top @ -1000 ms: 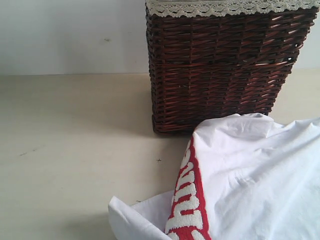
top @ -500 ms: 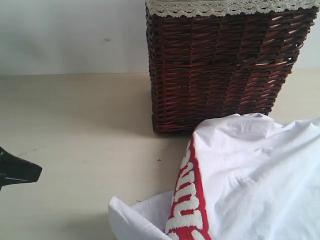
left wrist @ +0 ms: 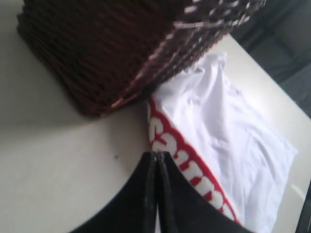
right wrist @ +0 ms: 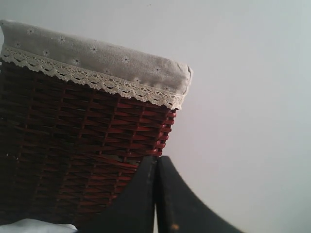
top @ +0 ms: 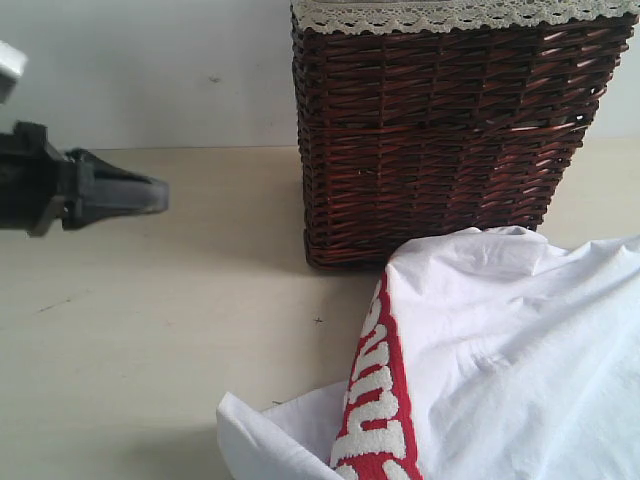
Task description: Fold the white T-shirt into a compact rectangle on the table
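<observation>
The white T-shirt lies crumpled on the table at the front right, its red strip with fuzzy white lettering running toward the front edge. In the left wrist view the T-shirt spreads out beside the basket. My left gripper hovers at the left, above the table, shut and empty, well left of the shirt; its tips are pressed together. My right gripper is shut and empty too, facing the basket's side; it is out of the exterior view.
A dark brown wicker basket with a lace-trimmed cloth liner stands at the back, touching the shirt's far edge. A pale wall rises behind the table. Bare tabletop stretches to the left of the shirt.
My left gripper has come in from the left edge, lowered and moved rightward toward the basket. The T-shirt and the basket have not moved.
</observation>
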Tool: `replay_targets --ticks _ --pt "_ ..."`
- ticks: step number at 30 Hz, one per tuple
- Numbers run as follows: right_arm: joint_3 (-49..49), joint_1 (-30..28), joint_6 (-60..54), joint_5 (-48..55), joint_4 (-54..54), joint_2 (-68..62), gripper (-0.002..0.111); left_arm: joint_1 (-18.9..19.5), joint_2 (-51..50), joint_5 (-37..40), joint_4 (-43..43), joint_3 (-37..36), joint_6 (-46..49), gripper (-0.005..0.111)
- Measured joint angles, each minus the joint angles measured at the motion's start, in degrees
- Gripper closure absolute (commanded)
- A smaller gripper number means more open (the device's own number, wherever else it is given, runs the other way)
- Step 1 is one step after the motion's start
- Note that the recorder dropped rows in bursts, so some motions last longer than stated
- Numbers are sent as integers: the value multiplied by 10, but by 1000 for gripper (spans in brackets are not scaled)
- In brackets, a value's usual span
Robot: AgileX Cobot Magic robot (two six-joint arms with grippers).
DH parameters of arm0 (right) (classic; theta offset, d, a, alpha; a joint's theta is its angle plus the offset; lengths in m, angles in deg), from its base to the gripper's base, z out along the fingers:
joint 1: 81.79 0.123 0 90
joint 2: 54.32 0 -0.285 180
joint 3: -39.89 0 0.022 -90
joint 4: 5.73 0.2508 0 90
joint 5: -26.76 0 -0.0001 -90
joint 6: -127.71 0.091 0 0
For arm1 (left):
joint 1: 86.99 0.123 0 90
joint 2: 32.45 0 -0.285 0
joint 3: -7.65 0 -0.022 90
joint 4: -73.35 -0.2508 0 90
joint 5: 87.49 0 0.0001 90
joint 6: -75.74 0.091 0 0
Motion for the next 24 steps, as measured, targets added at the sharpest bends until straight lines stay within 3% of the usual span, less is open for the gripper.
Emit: replay_targets --ticks 3,5,8,10,14,24 --pt "0 0 0 0 0 0 108 -16 -53 0 -30 0 13 106" --pt "0 0 0 0 0 0 108 -30 -94 4 -64 0 34 96" --pt "0 0 0 0 0 0 108 -51 -119 37 -88 0 92 68" --pt "0 0 0 0 0 0 108 -70 -130 57 -83 0 130 62" --pt "0 0 0 0 0 0 108 -123 -189 66 -85 10 228 62" --pt "0 0 0 2 3 0 108 -187 -272 45 -86 101 316 62"
